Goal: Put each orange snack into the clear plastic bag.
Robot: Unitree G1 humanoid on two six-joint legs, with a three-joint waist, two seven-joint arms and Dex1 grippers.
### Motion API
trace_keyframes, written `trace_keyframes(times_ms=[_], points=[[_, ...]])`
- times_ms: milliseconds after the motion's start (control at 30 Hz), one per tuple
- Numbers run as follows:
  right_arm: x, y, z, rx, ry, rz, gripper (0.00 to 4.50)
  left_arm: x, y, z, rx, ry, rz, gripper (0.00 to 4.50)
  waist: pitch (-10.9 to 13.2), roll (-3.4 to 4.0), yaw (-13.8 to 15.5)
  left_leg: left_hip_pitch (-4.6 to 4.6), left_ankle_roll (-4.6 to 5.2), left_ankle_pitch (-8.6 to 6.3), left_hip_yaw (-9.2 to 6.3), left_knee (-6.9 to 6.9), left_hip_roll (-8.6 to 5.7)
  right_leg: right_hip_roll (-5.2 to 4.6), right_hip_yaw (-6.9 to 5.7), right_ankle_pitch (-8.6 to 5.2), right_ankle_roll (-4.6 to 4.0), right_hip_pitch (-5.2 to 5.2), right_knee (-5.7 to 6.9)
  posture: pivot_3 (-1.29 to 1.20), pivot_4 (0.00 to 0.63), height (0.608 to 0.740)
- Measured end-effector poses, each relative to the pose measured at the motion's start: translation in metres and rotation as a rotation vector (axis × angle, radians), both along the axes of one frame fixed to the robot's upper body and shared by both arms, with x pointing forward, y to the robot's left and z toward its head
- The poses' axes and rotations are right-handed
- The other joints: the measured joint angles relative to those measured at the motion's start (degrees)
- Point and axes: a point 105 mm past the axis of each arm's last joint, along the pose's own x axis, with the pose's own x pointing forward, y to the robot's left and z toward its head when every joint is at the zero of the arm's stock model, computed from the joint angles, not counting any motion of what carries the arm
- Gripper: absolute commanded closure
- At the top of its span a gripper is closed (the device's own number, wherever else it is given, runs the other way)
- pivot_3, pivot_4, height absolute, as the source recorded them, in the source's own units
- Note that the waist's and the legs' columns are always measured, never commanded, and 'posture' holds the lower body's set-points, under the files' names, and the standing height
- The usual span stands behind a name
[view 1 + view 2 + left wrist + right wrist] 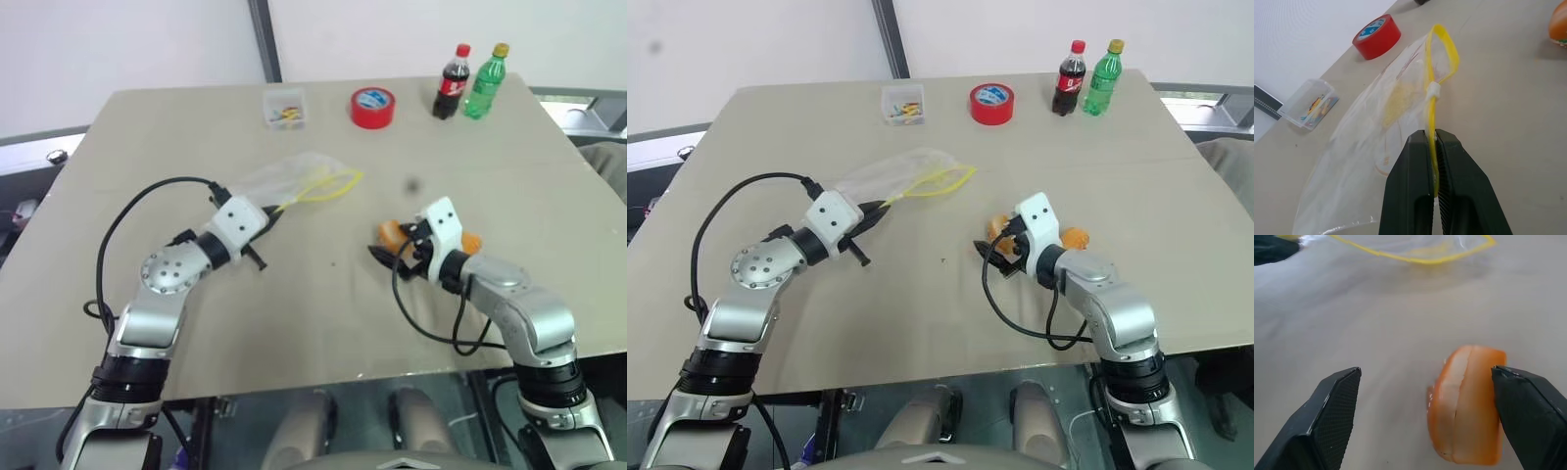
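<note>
**Bag pinned at the zipper as the free arm lines up on the first snack**

The left gripper (1432, 161) is clamped on the yellow zipper strip of the clear plastic bag (294, 176), which lies flat on the table (323, 323) just left of centre in the head views, its mouth a narrow yellow loop pointing toward the right of the frame. The right gripper (1427, 404) hovers low over the table at centre right with its fingers spread wide, nothing held. One orange snack (1465, 404) sits between those fingers, touching or nearly touching one finger and well clear of the other. A second orange snack (471, 242) peeks out just behind the right wrist. Along the top edge of the head views stand a small clear box (285, 107), a red tape roll (373, 107), a cola bottle (452, 82) and a green bottle (487, 81), all well apart from the work.

The step in hand appears to be the pick-up of the first snack. Doing it well likely means centring the snack between the fingers before closing, so the shut does not push it sideways across the table, and squeezing across its narrow width, gently, since the surface looks smooth. The bag's mouth stands barely open; the left gripper would probably need to lift the strip so the opening gapes before the snack is brought over.
</note>
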Motion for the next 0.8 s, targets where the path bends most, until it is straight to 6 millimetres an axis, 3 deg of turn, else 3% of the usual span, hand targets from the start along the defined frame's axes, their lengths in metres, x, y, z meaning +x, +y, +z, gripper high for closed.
trace_keyframes(times_ms=[400,700,800], points=[[0.014,-0.008,-0.022,-0.046,0.045,-0.078,0.11,0.0,0.0,0.0,0.0,0.005,0.003,4.5,0.0,0.0,-0.2,0.01,-0.02,0.01,0.02,-0.01,0.01,0.02,0.0,0.0,0.0,-0.01,0.01,0.0,0.15,0.74],[0.027,-0.01,-0.018,-0.121,-0.064,-0.119,3.94,-0.003,0.001,-0.001,0.0,0.009,0.006,4.5,0.0,0.0,-0.2,0.01,-0.05,0.02,0.01,-0.01,0.01,0.02,0.0,0.0,0.0,-0.01,0.01,0.0,0.15,0.74],[0.026,-0.006,-0.01,-0.109,-0.086,-0.073,3.94,-0.005,0.0,0.0,-0.009,0.007,0.002,4.5,0.0,0.0,-0.3,0.0,-0.04,0.02,0.01,-0.01,0.01,0.02,0.01,0.0,0.0,-0.01,0.01,0.0,0.15,0.74]])
